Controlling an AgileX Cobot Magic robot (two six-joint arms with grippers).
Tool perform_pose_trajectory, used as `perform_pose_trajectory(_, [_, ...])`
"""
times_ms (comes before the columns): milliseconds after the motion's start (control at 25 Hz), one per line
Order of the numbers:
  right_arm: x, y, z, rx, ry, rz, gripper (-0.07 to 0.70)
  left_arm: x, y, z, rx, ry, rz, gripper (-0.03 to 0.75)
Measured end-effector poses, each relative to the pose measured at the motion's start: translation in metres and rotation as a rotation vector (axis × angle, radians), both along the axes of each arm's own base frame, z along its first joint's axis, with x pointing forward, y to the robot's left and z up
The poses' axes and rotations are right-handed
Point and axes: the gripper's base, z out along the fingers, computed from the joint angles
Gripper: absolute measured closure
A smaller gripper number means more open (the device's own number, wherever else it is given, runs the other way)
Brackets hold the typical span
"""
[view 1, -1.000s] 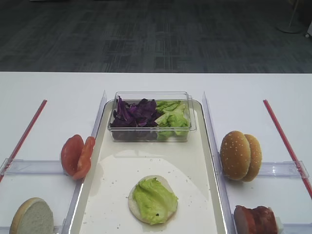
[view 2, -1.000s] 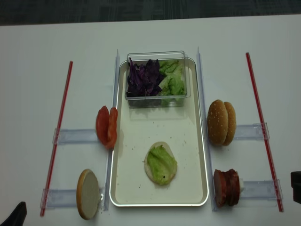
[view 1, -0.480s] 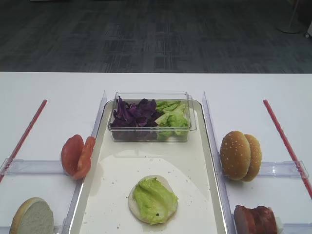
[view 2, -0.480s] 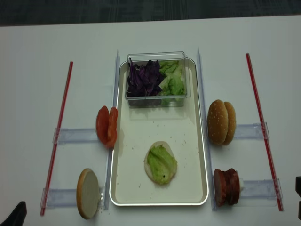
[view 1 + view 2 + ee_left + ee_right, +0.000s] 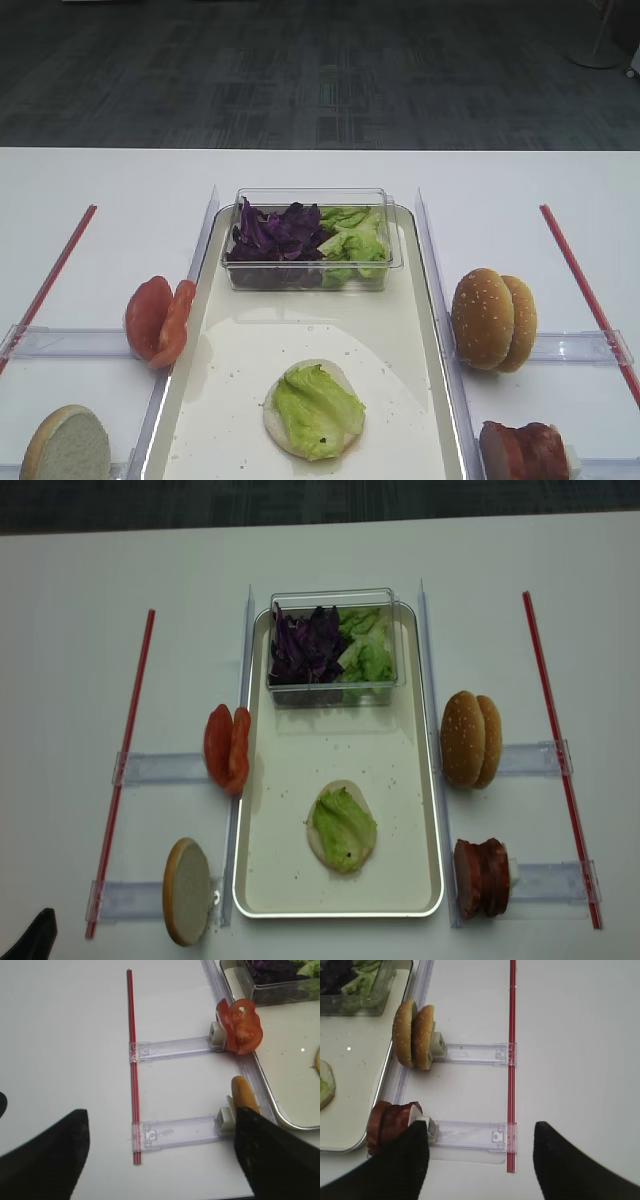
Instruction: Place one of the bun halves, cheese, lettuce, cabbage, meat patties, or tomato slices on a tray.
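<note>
On the cream tray (image 5: pixel 400 330) lies a pale bun half topped with a lettuce leaf (image 5: pixel 315 410). Cabbage (image 5: pixel 275 232) and more lettuce (image 5: pixel 355 238) fill the clear tub at the tray's far end. Two sesame bun halves (image 5: pixel 414 1034) and the meat patties (image 5: pixel 390 1122) stand on edge right of the tray. Tomato slices (image 5: pixel 240 1032) and a pale bun half (image 5: pixel 244 1100) stand to its left. My right gripper (image 5: pixel 481 1129) hangs open off to the right of the patties' rail, clear of the patties. My left gripper (image 5: pixel 160 1115) is open off to the left of the bun's rail. No cheese is in view.
Clear plastic rails (image 5: pixel 160 768) run out from each food stack to two red strips (image 5: pixel 122 770), one along each side of the white table. A dark fingertip (image 5: pixel 30 942) of the left arm shows at the overhead view's bottom left corner.
The dark right gripper tip at the right edge of the overhead view has slid down and out of that view. The food has not moved.
</note>
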Motion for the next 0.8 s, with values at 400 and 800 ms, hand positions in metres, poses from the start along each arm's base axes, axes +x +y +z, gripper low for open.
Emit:
perform_pose_trajectory(400, [-0.010, 0.000, 0.000, -0.006, -0.070, -0.001, 0.151, 0.000, 0.000, 0.000, 0.000, 0.000, 0.000, 0.170])
perform_pose_trajectory(800, [-0.021, 0.001, 0.000, -0.012, -0.142, -0.002, 0.151, 0.000, 0.000, 0.000, 0.000, 0.000, 0.000, 0.170])
